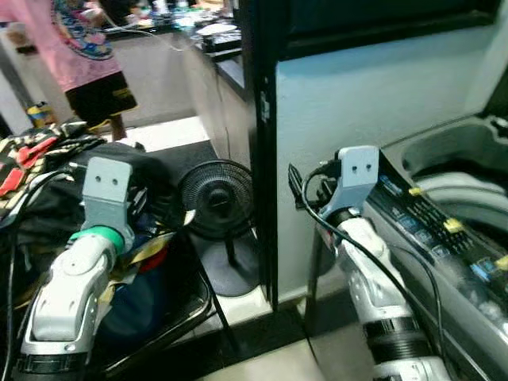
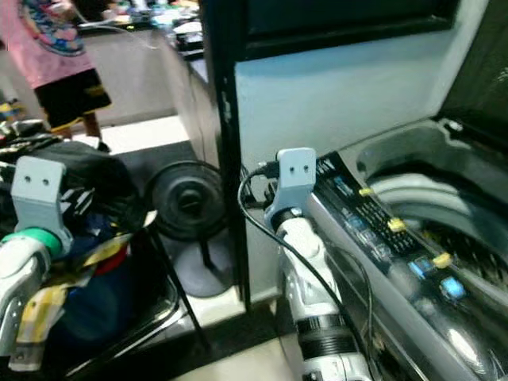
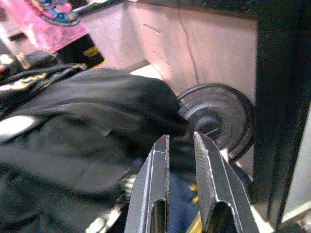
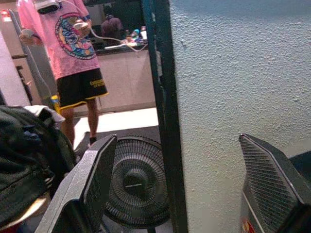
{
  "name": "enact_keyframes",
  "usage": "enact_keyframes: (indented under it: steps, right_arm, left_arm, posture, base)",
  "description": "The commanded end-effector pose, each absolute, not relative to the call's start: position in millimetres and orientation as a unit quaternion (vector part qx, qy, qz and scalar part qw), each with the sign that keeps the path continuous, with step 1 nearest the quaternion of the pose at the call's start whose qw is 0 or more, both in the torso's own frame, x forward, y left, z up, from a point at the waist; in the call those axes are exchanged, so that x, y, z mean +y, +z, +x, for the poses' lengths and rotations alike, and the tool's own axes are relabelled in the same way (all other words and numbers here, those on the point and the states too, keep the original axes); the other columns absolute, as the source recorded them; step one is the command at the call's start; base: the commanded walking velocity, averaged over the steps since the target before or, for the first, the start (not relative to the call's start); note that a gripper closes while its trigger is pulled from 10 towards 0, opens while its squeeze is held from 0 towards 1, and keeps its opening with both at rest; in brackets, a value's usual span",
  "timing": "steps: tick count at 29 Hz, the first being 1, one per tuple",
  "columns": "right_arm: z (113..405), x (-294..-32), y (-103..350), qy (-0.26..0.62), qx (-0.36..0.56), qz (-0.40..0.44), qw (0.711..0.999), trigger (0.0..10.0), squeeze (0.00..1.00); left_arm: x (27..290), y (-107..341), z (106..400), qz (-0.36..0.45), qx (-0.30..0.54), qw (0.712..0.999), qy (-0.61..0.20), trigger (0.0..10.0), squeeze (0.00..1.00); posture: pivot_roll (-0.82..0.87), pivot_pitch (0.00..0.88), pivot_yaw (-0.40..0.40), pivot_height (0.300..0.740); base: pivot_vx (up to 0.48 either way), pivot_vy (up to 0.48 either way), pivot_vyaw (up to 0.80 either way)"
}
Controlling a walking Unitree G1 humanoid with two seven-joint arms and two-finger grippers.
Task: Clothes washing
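Note:
A heap of dark clothes (image 1: 119, 163), with striped and yellow-edged pieces among them, fills a blue basin (image 1: 186, 313) at the left. My left arm (image 1: 95, 238) reaches over it. In the left wrist view my left gripper (image 3: 181, 140) hovers just above a black garment (image 3: 87, 121), its fingers nearly together and holding nothing. The top-loading washing machine (image 1: 456, 238) stands at the right with its tub (image 1: 468, 194) uncovered. My right arm (image 1: 357, 230) is raised beside its control panel (image 1: 432, 218). My right gripper (image 4: 177, 138) is open wide and empty, facing the wall.
A small black floor fan (image 1: 216, 198) stands between the basin and a dark post (image 1: 258, 119). Behind the machine is a pale textured wall (image 1: 373, 87). A person in a pink shirt (image 1: 75, 40) stands at the far left by a counter.

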State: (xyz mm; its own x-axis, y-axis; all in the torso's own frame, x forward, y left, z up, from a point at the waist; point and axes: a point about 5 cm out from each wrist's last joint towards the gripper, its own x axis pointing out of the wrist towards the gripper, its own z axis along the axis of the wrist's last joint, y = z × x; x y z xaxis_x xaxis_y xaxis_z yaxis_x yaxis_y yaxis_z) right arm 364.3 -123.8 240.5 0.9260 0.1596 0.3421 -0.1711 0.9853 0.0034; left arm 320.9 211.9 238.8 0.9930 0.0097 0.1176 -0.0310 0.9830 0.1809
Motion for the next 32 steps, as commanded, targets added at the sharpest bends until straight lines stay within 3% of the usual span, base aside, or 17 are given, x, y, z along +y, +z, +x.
enact_keyframes:
  steps: [1, 14, 21, 26, 32]
  right_arm:
    - [360.4, -121.0, 236.8, 0.089, -0.176, 0.025, 0.98, 10.0, 0.0]
    - [359.1, -128.9, 228.6, 0.085, -0.159, 0.034, 0.983, 10.0, 0.0]
    - [360.7, -137.1, 216.8, 0.091, -0.134, 0.03, 0.986, 10.0, 0.0]
    - [360.4, -138.5, 214.4, 0.09, -0.13, 0.032, 0.987, 10.0, 0.0]
    - [361.6, -137.4, 215.8, 0.088, -0.129, 0.059, 0.986, 10.0, 0.0]
  left_arm:
    - [217.4, 233.5, 320.6, 0.092, -0.048, 0.994, 0.019, 10.0, 0.0]
    - [226.8, 220.3, 319.5, 0.078, -0.046, 0.995, 0.035, 10.0, 0.0]
    - [234.9, 204.3, 313.8, 0.083, -0.023, 0.995, 0.059, 10.0, 0.0]
    - [224.6, 199.3, 312.8, 0.059, -0.015, 0.997, 0.049, 10.0, 0.0]
    - [210.8, 195.4, 315.1, 0.01, -0.038, 0.999, 0.015, 10.0, 0.0]
  posture:
    - [0.1, 0.004, 0.161, 0.74]
    - [0.05, 0.007, 0.14, 0.74]
    - [0.04, 0.005, 0.071, 0.74]
    - [0.02, 0.0, 0.044, 0.74]
    - [0.02, 0.0, 0.026, 0.74]
  base:
    - [0.0, 0.0, 0.8]
    - [0.0, 0.0, 0.8]
    - [0.0, 0.0, 0.8]
    - [0.0, 0.0, 0.8]
    - [0.0, 0.0, 0.0]
